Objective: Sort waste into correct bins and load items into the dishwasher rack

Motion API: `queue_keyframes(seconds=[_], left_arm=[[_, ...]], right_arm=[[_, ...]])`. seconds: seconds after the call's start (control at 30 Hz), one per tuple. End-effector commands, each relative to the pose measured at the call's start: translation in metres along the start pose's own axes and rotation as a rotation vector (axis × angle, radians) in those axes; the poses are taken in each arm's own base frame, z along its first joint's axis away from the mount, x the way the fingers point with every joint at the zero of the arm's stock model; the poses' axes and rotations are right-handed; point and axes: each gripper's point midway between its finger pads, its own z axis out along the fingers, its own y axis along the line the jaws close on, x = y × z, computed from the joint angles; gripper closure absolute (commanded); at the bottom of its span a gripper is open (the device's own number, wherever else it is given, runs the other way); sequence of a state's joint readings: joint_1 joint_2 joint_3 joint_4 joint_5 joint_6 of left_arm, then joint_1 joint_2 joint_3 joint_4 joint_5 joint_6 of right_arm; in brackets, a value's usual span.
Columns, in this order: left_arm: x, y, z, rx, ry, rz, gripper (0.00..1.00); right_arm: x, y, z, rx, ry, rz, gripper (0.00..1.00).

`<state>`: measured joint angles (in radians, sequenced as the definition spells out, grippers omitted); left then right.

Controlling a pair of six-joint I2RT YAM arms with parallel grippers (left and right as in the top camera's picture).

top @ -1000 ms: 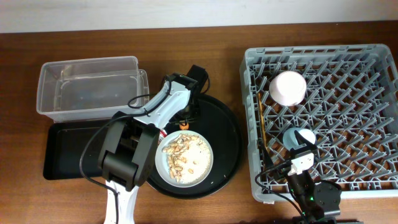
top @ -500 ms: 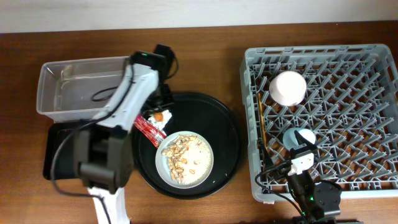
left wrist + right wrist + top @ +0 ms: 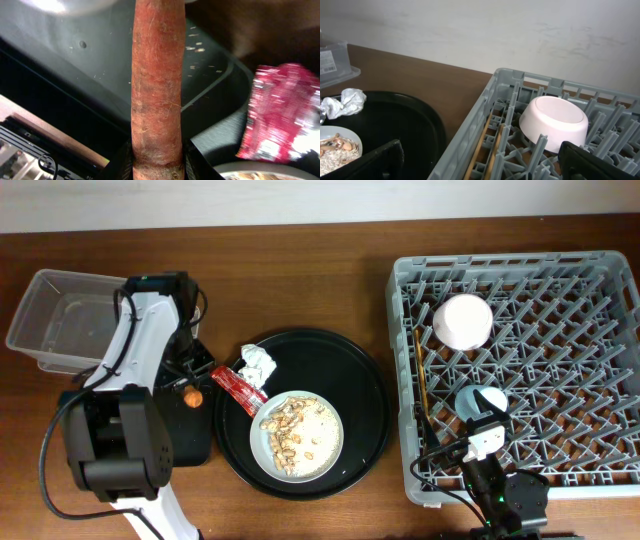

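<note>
My left gripper [image 3: 190, 378] is shut on the orange carrot piece [image 3: 195, 395] and holds it over the shallow black rectangular tray [image 3: 185, 442]. In the left wrist view the carrot [image 3: 156, 75] sticks out from between the jaws [image 3: 156, 162], with the red foil wrapper [image 3: 277, 115] to its right. The wrapper [image 3: 238, 388] and the crumpled tissue [image 3: 257, 363] lie on the round black tray [image 3: 365, 395], beside the plate [image 3: 325, 420] of beige scraps [image 3: 287, 430]. The clear tub [image 3: 60, 330] sits tilted at far left. The white bowl [image 3: 461, 320], blue cup [image 3: 480, 400] and chopsticks [image 3: 420, 385] are in the grey rack [image 3: 560, 270]. My right gripper [image 3: 480, 170] is open and empty over the rack's front.
The left arm [image 3: 140, 330] lies across the black rectangular tray and hides much of it. In the right wrist view the bowl [image 3: 554, 122] lies upside down and the chopsticks [image 3: 487, 145] lie along the rack's left wall. Bare wooden table runs along the back.
My left arm swung left, carrying the carrot from the round tray to above the black rectangular tray. The clear tub shifted left and turned. The right arm has not moved.
</note>
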<state>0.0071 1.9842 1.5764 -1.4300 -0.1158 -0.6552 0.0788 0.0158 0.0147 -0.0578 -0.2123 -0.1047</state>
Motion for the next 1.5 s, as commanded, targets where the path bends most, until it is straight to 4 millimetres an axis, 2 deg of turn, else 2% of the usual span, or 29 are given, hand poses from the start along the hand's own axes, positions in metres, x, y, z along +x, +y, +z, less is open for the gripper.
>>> queue_keyframes(seconds=[0.0, 0.07, 0.13, 0.17, 0.2, 0.27, 0.33, 0.4, 0.5, 0.57, 0.6, 0.67, 0.73, 0.8, 0.87, 0.9, 1.03, 1.13, 1.23, 1.3, 1.37, 1.4, 1.47], left_arm=[[-0.003, 0.018, 0.01, -0.008, 0.013, -0.05, 0.99], [-0.007, 0.023, 0.017, -0.019, 0.004, -0.063, 0.96], [-0.006, 0.023, 0.026, -0.016, 0.015, -0.069, 0.77], [-0.003, 0.023, 0.028, -0.013, 0.026, -0.068, 0.63], [-0.001, 0.022, 0.028, -0.007, 0.037, -0.067, 0.45], [0.004, 0.018, 0.027, 0.017, 0.063, -0.066, 0.3], [0.013, 0.012, 0.022, 0.065, 0.105, -0.062, 0.26], [0.024, -0.002, 0.013, 0.156, 0.142, -0.012, 0.25], [0.041, -0.024, -0.011, 0.277, 0.131, 0.05, 0.25], [0.044, -0.034, -0.023, 0.302, 0.065, 0.103, 0.25], [0.043, -0.048, -0.034, 0.312, -0.038, 0.192, 0.25], [0.043, -0.059, -0.04, 0.272, -0.144, 0.26, 0.28], [0.041, -0.069, -0.041, 0.206, -0.241, 0.312, 0.39], [0.042, -0.081, -0.042, 0.18, -0.296, 0.352, 0.4], [0.048, -0.101, -0.04, 0.192, -0.325, 0.397, 0.42], [0.044, -0.106, -0.039, 0.173, -0.362, 0.407, 0.43], [0.014, -0.118, -0.032, 0.079, -0.501, 0.388, 0.43], [0.008, -0.13, -0.014, 0.071, -0.486, 0.408, 0.43], [0.016, -0.154, 0.017, 0.121, -0.386, 0.485, 0.44], [0.017, -0.166, 0.025, 0.156, -0.369, 0.528, 0.44], [0.015, -0.17, 0.03, 0.155, -0.372, 0.537, 0.44], [0.015, -0.171, 0.031, 0.159, -0.37, 0.538, 0.49], [0.014, -0.174, 0.031, 0.167, -0.374, 0.538, 0.68]], right_arm=[[0.002, 0.001, 0.0, -0.005, -0.003, 0.008, 0.02], [0.002, 0.001, 0.0, -0.005, -0.003, 0.009, 0.02], [0.002, 0.001, 0.0, -0.005, -0.003, 0.009, 0.02], [0.002, 0.001, 0.0, -0.005, -0.003, 0.009, 0.02], [0.002, 0.001, 0.0, -0.005, -0.003, 0.008, 0.02], [0.002, 0.001, 0.0, -0.005, -0.003, 0.009, 0.02], [0.002, 0.001, 0.0, -0.005, -0.003, 0.009, 0.02], [0.002, 0.001, 0.0, -0.005, -0.003, 0.009, 0.02], [0.002, 0.001, 0.0, -0.005, -0.003, 0.009, 0.02], [0.002, 0.001, 0.0, -0.005, -0.003, 0.009, 0.02], [0.002, 0.001, 0.0, -0.005, -0.003, 0.008, 0.02], [0.002, 0.001, 0.0, -0.005, -0.003, 0.009, 0.02], [0.002, 0.001, 0.0, -0.005, -0.003, 0.009, 0.02], [0.002, 0.001, 0.0, -0.005, -0.003, 0.009, 0.02], [0.002, 0.001, 0.0, -0.005, -0.003, 0.008, 0.02], [0.002, 0.001, 0.0, -0.005, -0.003, 0.008, 0.02], [0.002, 0.001, 0.0, -0.005, -0.003, 0.009, 0.02], [0.002, 0.001, 0.0, -0.005, -0.003, 0.009, 0.02], [0.002, 0.001, 0.0, -0.005, -0.003, 0.009, 0.02], [0.002, 0.001, 0.0, -0.005, -0.003, 0.008, 0.02], [0.002, 0.001, 0.0, -0.005, -0.003, 0.009, 0.02], [0.002, 0.001, 0.0, -0.005, -0.003, 0.009, 0.02], [0.002, 0.001, 0.0, -0.005, -0.003, 0.009, 0.02]])
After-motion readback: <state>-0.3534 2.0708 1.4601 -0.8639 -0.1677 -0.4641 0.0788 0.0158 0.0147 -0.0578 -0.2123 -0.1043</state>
